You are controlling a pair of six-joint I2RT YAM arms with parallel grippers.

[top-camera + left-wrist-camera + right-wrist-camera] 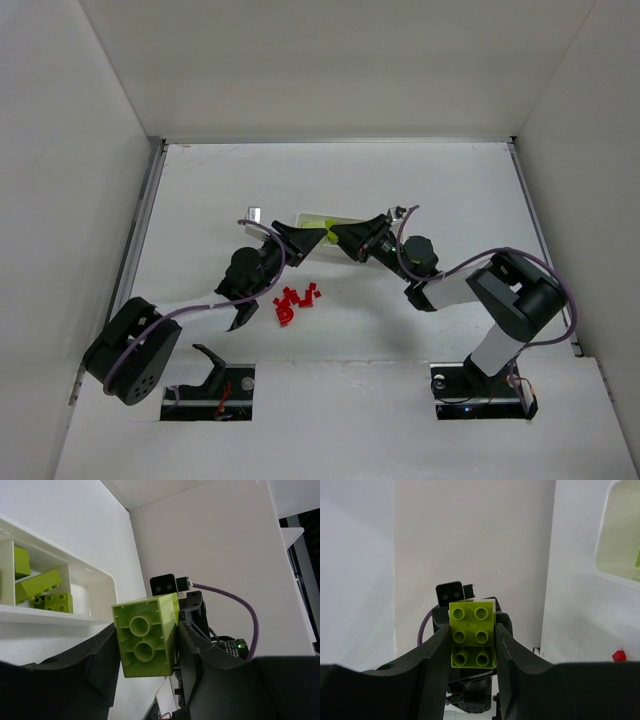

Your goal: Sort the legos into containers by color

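Left hand [147,642] pinches lime-green brick [145,640], hollow underside toward its camera, long axis up-down in frame. Right hand [472,645] pinches its studded side. Both arms reach inward, hands tip to tip at centre of top view by white tray [102,587]. Red bricks [295,300] lie below on surface [420,190].

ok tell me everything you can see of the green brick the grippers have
The green brick is lime, glossy plastic: six studs in two columns on one face, a hollow underside with two round tubes. It hangs off the table between the arms. The right gripper clamps its sides, studs toward that wrist camera; the left gripper pinches it from the opposite end, underside toward its camera. Nothing else touches it. The tray with other bricks of the same green lies close by.
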